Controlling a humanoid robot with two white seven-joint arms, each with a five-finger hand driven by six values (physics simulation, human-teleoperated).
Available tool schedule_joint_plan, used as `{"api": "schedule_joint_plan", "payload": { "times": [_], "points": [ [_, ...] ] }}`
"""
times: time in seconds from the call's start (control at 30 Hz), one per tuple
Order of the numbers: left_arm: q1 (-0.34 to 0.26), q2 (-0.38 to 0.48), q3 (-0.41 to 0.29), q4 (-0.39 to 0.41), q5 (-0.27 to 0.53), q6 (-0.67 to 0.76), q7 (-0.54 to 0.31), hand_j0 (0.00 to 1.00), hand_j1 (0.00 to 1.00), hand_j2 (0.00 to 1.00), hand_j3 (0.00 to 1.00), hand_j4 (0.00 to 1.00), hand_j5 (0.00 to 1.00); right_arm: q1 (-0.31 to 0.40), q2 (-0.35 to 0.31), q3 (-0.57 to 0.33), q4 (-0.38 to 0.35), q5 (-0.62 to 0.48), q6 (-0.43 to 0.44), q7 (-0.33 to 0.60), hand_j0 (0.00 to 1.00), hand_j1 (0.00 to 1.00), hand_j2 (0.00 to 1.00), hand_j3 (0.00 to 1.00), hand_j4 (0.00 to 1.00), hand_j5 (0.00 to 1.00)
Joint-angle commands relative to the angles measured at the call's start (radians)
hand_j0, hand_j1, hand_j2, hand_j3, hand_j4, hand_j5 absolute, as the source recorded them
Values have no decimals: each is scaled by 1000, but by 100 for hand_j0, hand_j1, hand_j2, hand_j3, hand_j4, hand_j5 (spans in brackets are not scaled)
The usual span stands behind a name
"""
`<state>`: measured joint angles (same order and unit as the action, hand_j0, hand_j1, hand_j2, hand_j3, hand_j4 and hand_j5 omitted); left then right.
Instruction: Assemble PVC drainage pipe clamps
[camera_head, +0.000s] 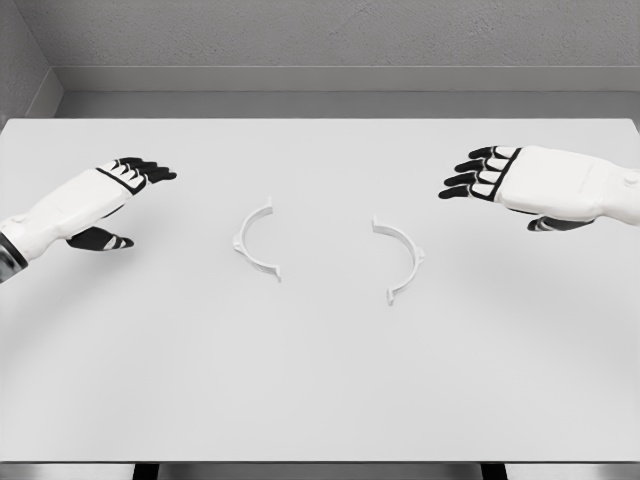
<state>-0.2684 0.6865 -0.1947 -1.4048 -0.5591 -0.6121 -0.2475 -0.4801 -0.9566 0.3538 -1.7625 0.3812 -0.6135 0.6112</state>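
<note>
My left hand (120, 190) and right hand (505, 180) hover over the white table (320, 400), fingers loosely extended and holding nothing, each well outside its half-clamp. Nothing looks assembled yet. The left clamp half (255, 242) and right clamp half (402, 258) are thin white arcs lying flat near the middle, apart, hollows facing each other.

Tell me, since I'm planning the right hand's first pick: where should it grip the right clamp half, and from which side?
Probably at mid-arc of the right clamp half, where a small tab sticks out towards the right hand. It lies flat on the table, bulging right, so come from above on that outer side, pinching across the thin band.
</note>
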Motion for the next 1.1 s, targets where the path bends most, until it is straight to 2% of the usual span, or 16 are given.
{"api": "schedule_joint_plan", "payload": {
  "times": [0.0,0.13,0.17,0.23,0.37,0.4,0.5,0.53,0.57,0.6,0.63,0.73,0.77,0.87,0.97,1.07],
  "points": [
    [0,1,0,3,4,1,1,100,100,100,100,100,100,0,-1,-1,-3,-5,3,0,100,100,100,100,100,100],
    [-9,-45,-3,-5,-22,1,1,100,100,100,100,100,100,6,24,2,9,-19,3,0,100,100,100,100,100,100],
    [-15,-77,-6,-16,-44,1,1,100,100,100,100,100,100,14,24,4,9,-50,3,0,100,100,100,100,100,100],
    [-55,-166,-2,-14,-146,1,1,100,100,100,100,100,100,14,22,11,35,-182,3,0,100,100,100,100,100,100],
    [-61,-255,-11,-16,-249,1,1,100,100,100,100,100,100,5,33,103,35,-162,24,0,100,100,100,100,100,100],
    [-74,-274,-8,-14,-269,1,1,100,100,100,100,100,100,3,35,109,34,-160,66,0,100,100,100,100,100,100],
    [-120,-304,-15,-7,-301,32,1,100,100,100,100,100,100,15,47,114,40,-159,61,0,100,100,100,100,100,100],
    [-141,-323,-15,6,-349,58,1,100,100,100,100,100,100,23,42,192,41,-154,78,-201,100,100,100,100,100,100],
    [-155,-335,-17,20,-363,63,1,100,100,100,100,100,100,23,42,244,40,-133,129,-341,100,100,100,100,100,100],
    [-176,-340,-43,39,-364,61,1,100,100,100,100,100,100,25,45,261,15,-88,210,-456,100,100,100,100,100,100],
    [-207,-351,-75,66,-366,63,1,100,100,100,100,100,100,26,45,290,2,-74,287,-493,100,100,100,100,100,100],
    [-247,-354,-106,115,-415,64,-1,100,100,100,100,100,100,23,50,304,0,-74,503,-527,100,100,100,100,100,100],
    [-250,-354,-106,128,-417,64,-9,100,100,100,100,100,100,25,52,304,0,-74,529,-527,100,100,100,100,100,100],
    [-264,-351,-133,178,-418,63,-52,100,100,100,100,100,100,28,62,309,8,-68,552,-527,100,100,100,100,100,100],
    [-264,-344,-138,178,-415,61,-56,100,100,100,100,100,100,28,65,392,11,-39,552,-527,100,100,100,100,100,100],
    [-264,-344,-143,176,-415,57,-56,100,100,100,100,100,100,40,59,430,2,19,535,-527,100,100,100,100,100,100]
  ]
}}
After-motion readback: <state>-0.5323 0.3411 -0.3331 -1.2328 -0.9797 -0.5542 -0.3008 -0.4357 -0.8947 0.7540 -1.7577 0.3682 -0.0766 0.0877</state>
